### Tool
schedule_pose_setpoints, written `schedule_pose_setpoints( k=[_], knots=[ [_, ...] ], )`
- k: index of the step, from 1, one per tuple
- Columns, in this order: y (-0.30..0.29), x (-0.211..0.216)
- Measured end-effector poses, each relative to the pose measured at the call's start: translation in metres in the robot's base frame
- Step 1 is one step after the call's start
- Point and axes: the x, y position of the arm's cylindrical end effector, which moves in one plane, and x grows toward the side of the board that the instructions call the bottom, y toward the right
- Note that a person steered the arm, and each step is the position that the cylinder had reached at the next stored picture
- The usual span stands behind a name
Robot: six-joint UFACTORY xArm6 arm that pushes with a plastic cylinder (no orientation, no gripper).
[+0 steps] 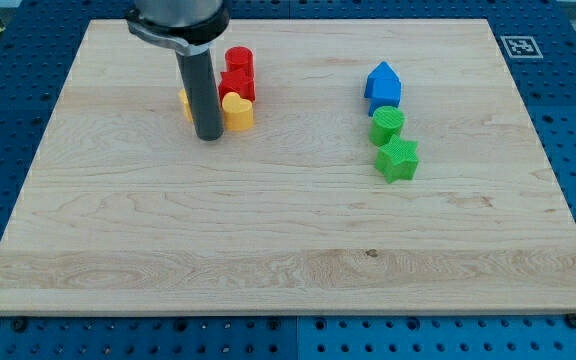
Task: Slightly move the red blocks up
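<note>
Two red blocks are seen just to the right of the tip and above it: a red cylinder upright, touching a second red block below it.

We are reaching down from the far edge of the desk, toward its far-left corner, our arm's round grey housing just entering at the view's top. From it our straight dark rod is hanging upright, almost vertical. My tip is resting on the wooden surface, well inside the far-left quarter and clear of the left edge.
</note>
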Motion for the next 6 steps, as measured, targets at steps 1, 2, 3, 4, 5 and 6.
schedule_pose_setpoints(
  k=[1, 2, 3, 4, 5, 6],
  knots=[
    [0.029, 0.000],
    [0.071, -0.003],
    [0.091, -0.017],
    [0.095, -0.018],
    [0.113, 0.010],
    [0.067, -0.002]
  ],
)
